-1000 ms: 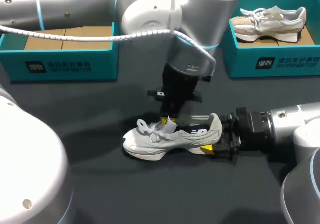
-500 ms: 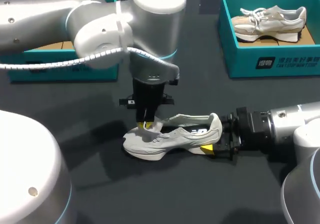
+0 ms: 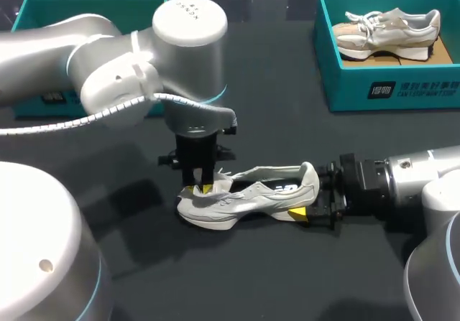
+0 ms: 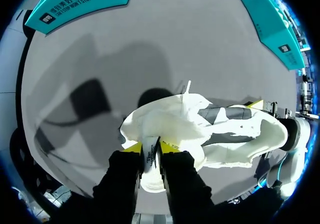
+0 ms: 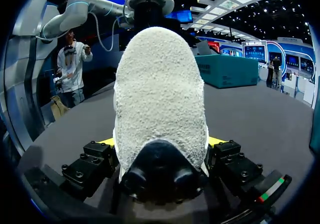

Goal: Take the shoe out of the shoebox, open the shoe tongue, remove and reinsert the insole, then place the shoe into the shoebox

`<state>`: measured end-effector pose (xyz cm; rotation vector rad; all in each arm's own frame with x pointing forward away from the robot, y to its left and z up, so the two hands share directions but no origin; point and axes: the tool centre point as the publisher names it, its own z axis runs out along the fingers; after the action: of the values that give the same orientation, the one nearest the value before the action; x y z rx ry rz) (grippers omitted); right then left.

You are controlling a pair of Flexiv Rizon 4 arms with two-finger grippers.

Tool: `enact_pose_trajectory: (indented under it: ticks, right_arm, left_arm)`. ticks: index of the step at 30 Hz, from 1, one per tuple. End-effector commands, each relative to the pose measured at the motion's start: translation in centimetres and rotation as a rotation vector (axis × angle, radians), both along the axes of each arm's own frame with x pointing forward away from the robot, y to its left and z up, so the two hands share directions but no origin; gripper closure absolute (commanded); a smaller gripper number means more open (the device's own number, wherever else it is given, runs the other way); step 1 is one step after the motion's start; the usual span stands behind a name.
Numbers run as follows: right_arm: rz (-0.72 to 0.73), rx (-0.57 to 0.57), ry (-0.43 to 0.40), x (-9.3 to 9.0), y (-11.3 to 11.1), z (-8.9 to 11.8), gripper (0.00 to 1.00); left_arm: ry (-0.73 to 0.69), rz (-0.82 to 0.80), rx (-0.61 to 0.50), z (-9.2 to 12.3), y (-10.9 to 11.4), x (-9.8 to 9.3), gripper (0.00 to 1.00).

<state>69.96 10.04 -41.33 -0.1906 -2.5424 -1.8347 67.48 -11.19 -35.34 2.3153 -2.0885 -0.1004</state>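
Dark table (image 3: 273,120), teal shoebox (image 3: 402,91) at the back right. Left gripper (image 3: 197,189) pinches the tongue (image 4: 150,151) of the shoe (image 3: 248,195), right gripper (image 3: 310,200) clamps its heel (image 5: 160,98).

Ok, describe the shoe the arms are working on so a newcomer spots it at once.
On the dark table, look at the open middle, between the two arms. The pale grey sneaker lies there, its heel clamped by the right gripper, with the left gripper pinching it near the laces. The only other shoe, a beige one, sits inside the teal box on the right.
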Motion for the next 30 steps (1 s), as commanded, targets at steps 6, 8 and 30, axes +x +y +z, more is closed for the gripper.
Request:
enact_pose_trajectory:
  ticks: [6, 8, 30]
  right_arm:
    - [0.0, -0.004, 0.002, 0.0, -0.1, 0.1, 1.0]
    - [0.0, -0.004, 0.002, 0.0, -0.1, 0.1, 1.0]
    - [0.0, -0.004, 0.002, 0.0, -0.1, 0.1, 1.0]
  left_arm:
    - [-0.04, -0.019, 0.011, -0.1, 1.3, -0.5, 0.49]
    - [-0.043, -0.02, 0.021, -0.1, 1.5, -0.6, 0.49]
    - [-0.084, -0.187, -0.134, 9.4, 0.1, -0.3, 0.37]
